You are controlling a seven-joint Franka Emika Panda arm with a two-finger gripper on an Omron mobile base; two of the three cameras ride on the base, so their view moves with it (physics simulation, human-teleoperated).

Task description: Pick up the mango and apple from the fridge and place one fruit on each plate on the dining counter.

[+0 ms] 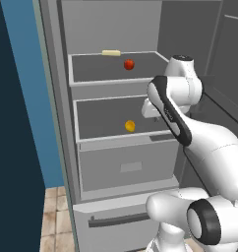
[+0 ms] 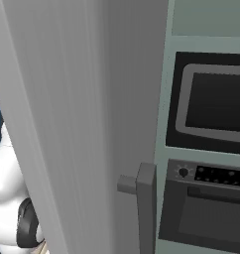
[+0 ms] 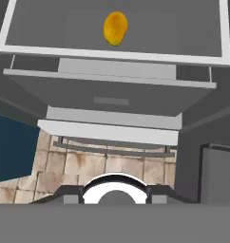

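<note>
The fridge (image 1: 99,167) stands open in front of me. The red apple (image 1: 129,64) lies on its upper dark shelf. On the shelf below sits the yellow-orange mango (image 1: 130,126), alone; the hand view looks down on the mango (image 3: 115,28) from above and in front. My gripper (image 1: 148,110) hangs just right of the lower shelf's front edge, largely hidden behind my own forearm, and it is open with nothing held. It is apart from both fruits. The plates and the dining counter are out of view.
A pale yellow stick (image 1: 111,52) lies at the back of the upper shelf. Grey drawers (image 3: 112,97) sit under the shelves, above tiled floor (image 3: 102,166). In the right base view a grey panel (image 2: 67,124) with a handle (image 2: 144,198) stands close, beside a built-in oven (image 2: 211,213).
</note>
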